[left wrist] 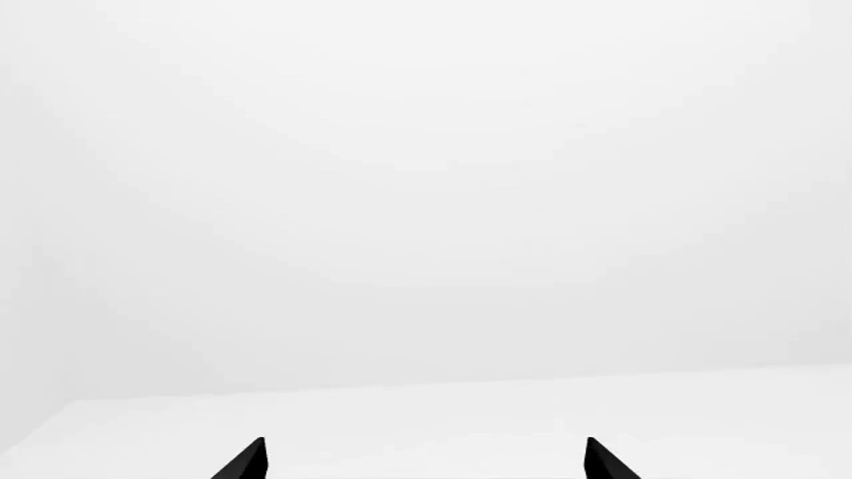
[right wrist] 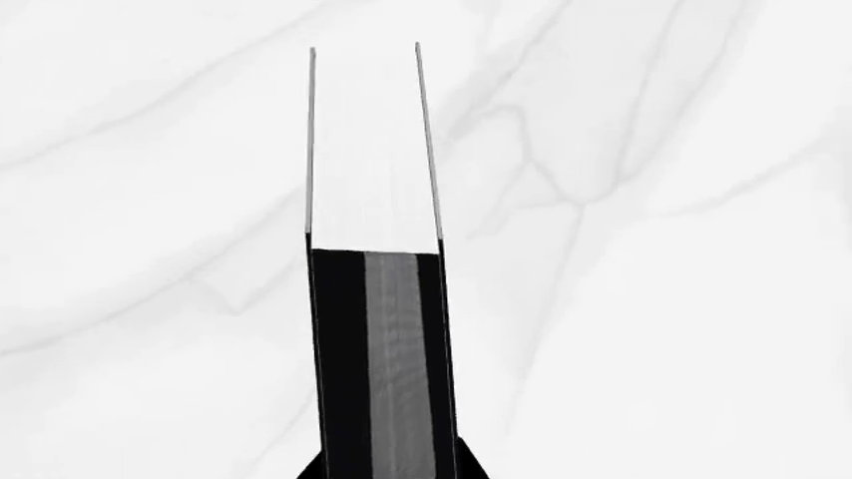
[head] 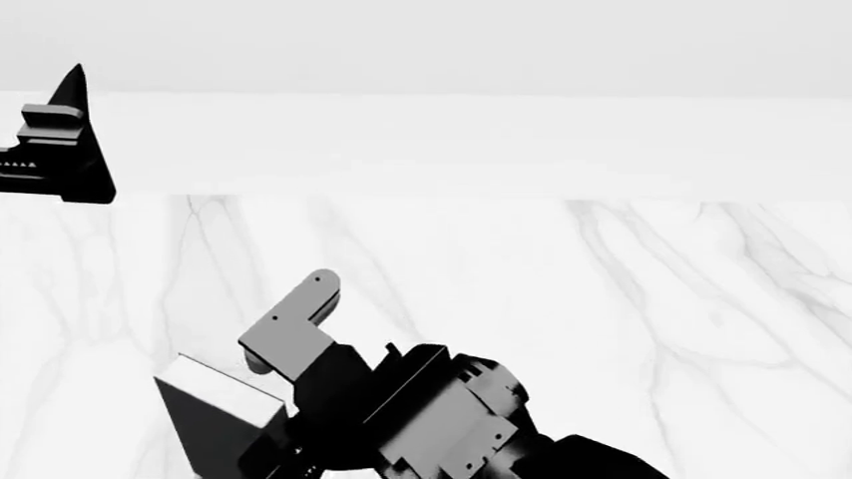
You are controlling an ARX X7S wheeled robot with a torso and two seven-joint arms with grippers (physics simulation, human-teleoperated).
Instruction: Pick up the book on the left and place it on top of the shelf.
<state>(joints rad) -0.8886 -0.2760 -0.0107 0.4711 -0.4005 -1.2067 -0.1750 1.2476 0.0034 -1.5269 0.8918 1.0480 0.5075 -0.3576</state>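
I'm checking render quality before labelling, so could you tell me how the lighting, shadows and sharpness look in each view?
Head view: flat, bright light washes out the marble table, with only faint veins and no clear cast shadows; the right gripper is crisp.
Right wrist view: the book is sharp, though its white page edge nearly merges with the marble.
Left wrist view: almost all blank white, only the left gripper tips visible.

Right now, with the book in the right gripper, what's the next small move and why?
Probably turn the head to see the whole shelf first. The right gripper holds the book over the marble table, the left gripper is open and empty, and only part of the shelf shows in the head view.
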